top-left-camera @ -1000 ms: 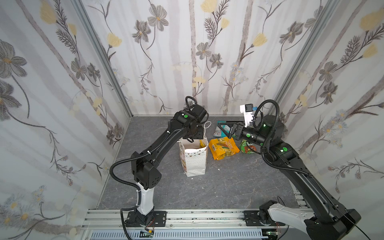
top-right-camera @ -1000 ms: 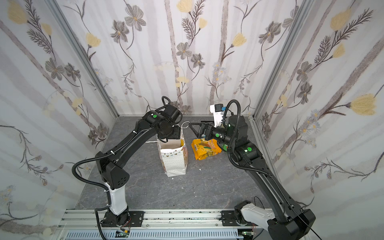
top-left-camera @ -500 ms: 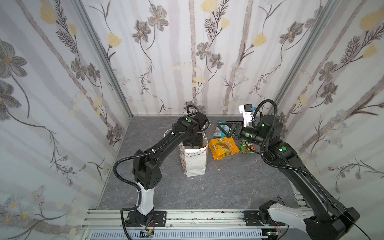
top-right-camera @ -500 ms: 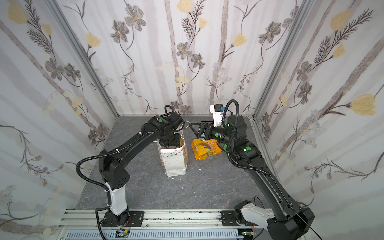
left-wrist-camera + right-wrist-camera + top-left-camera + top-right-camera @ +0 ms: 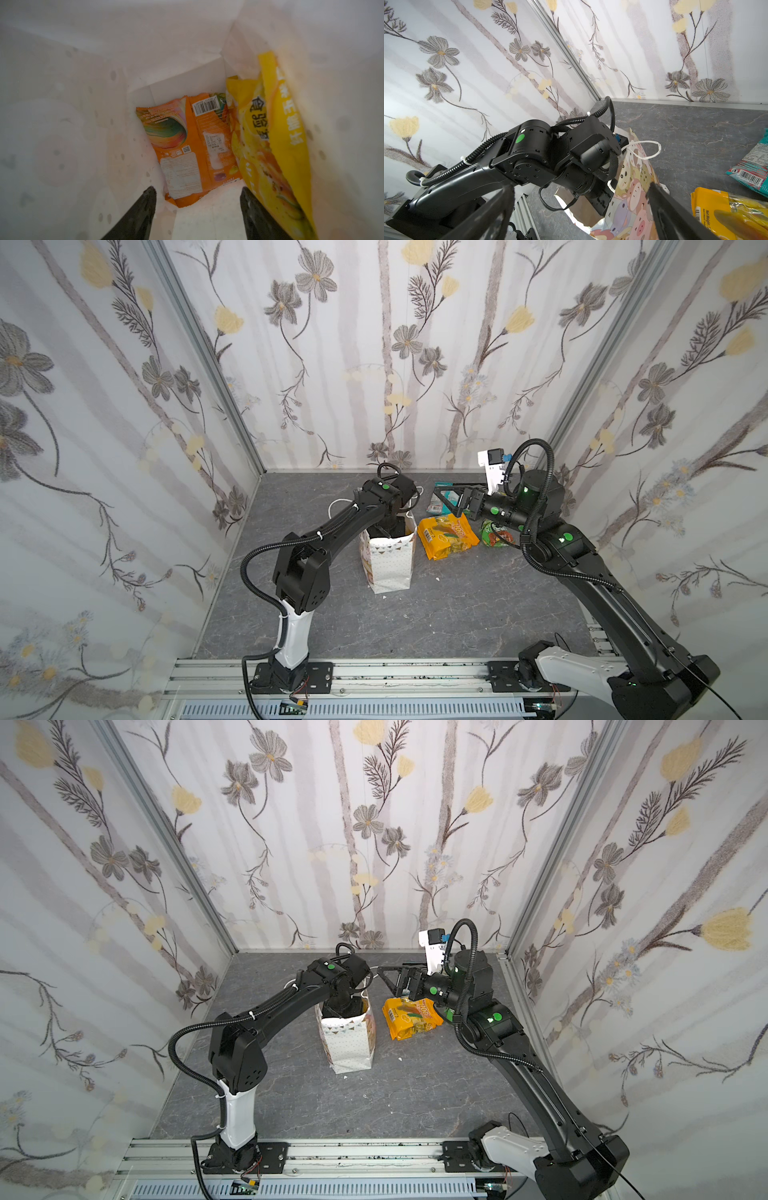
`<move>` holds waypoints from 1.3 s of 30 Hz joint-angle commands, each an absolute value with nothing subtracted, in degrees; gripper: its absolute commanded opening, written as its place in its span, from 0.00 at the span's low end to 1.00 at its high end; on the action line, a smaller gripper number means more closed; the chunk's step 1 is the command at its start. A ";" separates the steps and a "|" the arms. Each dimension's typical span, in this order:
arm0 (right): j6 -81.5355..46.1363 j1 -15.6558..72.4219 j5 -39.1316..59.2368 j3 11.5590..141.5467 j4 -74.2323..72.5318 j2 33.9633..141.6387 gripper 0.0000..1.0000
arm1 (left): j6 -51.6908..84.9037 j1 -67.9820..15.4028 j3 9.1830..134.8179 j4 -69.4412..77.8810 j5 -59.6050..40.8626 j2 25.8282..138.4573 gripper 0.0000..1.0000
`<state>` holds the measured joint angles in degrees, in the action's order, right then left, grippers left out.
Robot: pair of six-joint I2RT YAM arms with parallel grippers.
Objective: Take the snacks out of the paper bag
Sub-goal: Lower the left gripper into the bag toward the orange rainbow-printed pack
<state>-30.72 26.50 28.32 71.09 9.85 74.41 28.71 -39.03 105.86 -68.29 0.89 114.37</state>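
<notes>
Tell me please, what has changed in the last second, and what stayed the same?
The left end effector came down from above the paper bag into it; open, it holds nothing, above the orange packet and yellow packet. The right end effector, the bag, the large orange-yellow packet and the teal packet stayed put.

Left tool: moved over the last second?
Yes. The left tool has dropped from above the rim of the white paper gift bag down into its mouth.

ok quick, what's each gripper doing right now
left gripper: open, holding nothing, down inside the paper bag
right gripper: open, holding nothing, outside the bag
</notes>
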 commanded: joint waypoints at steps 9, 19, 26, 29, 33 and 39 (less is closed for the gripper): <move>-28.08 27.59 27.25 70.97 14.15 73.89 0.99 | 27.38 -38.76 98.74 -63.84 2.18 115.60 0.71; -28.17 28.69 26.81 72.10 14.23 74.86 0.99 | 26.77 -38.23 93.90 -58.85 -2.31 118.20 0.79; -28.12 29.27 26.59 73.34 14.58 75.59 0.99 | 26.78 -38.25 92.84 -58.45 -2.86 119.18 0.63; -28.04 29.36 26.63 73.62 14.77 75.89 0.99 | 26.81 -38.21 92.68 -58.28 -2.94 118.92 0.50; -27.97 29.52 26.48 73.65 14.85 75.85 0.99 | 26.81 -38.23 92.68 -58.27 -2.98 118.59 0.32; -27.95 29.53 26.21 73.70 15.11 75.91 0.99 | 26.54 -38.23 93.05 -58.35 -3.07 117.46 0.08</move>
<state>-28.80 29.52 27.03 73.28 15.62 75.70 26.74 -38.26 92.84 -58.13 -3.22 118.34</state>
